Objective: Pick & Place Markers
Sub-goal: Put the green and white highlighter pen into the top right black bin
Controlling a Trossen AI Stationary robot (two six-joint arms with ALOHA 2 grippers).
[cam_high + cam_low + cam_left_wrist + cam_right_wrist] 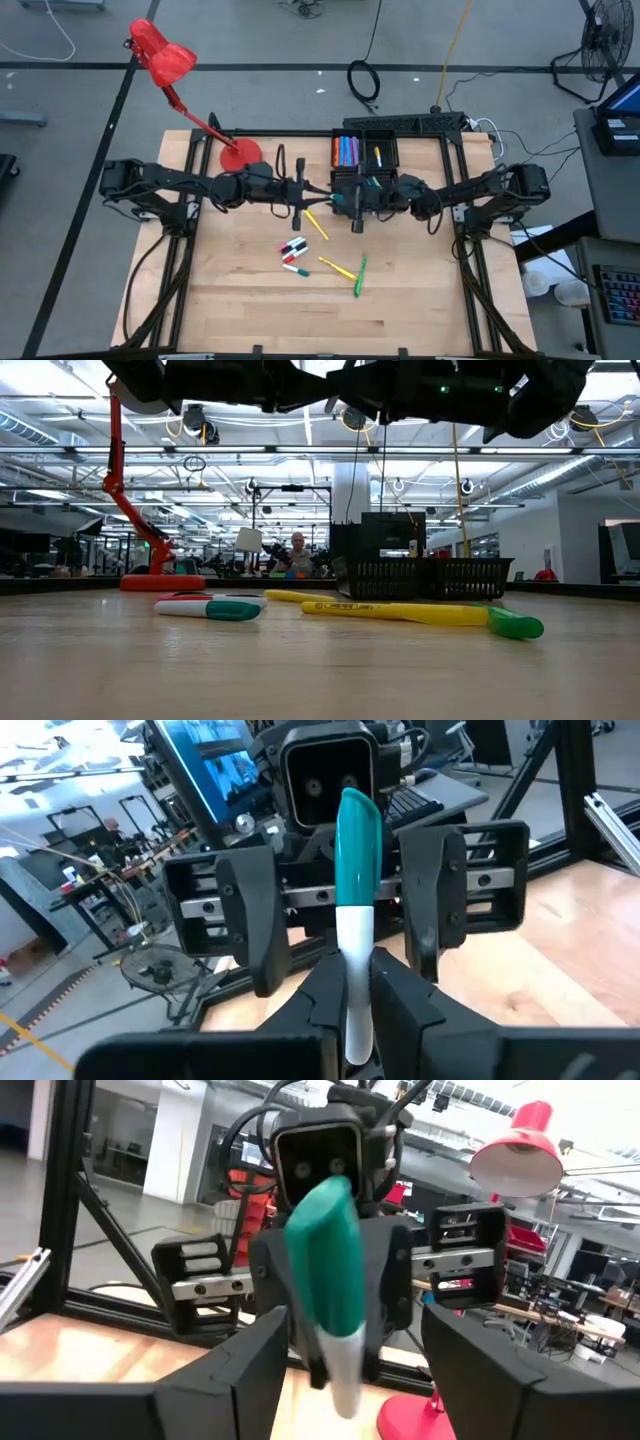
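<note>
Above the middle of the table (250, 310), the left gripper (355, 990) pinches a teal-capped white marker (355, 900) between the right gripper's (350, 1350) 2 half-open fingers (250, 1370), which don't touch it.

One teal-capped white marker (355, 910) stands held between the two grippers above the table. Loose markers lie flat at six o'clock from it: a yellow one (316, 224), a red-white-teal cluster (293, 254), another yellow (338, 267) and a green (359, 275).
</note>
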